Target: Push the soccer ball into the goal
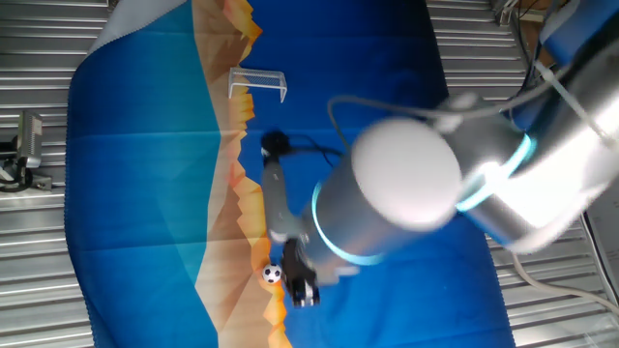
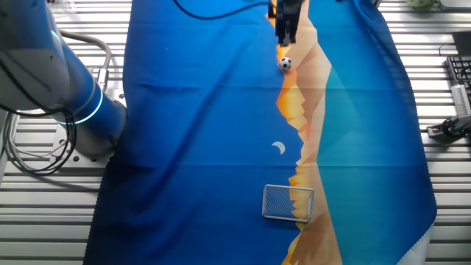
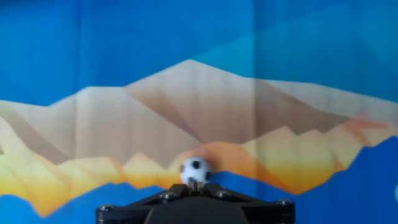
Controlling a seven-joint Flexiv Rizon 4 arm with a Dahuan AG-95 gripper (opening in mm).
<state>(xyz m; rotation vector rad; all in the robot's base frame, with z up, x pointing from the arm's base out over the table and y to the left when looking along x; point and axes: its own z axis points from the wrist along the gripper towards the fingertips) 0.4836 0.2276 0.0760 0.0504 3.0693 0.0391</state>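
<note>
The ball [image 3: 196, 172] is seen low centre, just beyond the gripper [image 3: 195, 186], whose fingers appear closed. Judged light and free-rolling; a gentle nudge is advised, dead centre, toward the goal [image 2: 288, 202].

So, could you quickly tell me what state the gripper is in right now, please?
Gripper: fingers look shut together, holding nothing; the tip sits right behind the soccer ball.

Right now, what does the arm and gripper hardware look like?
The arm is silver-grey, made of thick rounded links, with a glowing cyan ring at the joints. A black cable runs along it. The gripper is black and narrow; the hand view shows its dark body with small screws.
</note>
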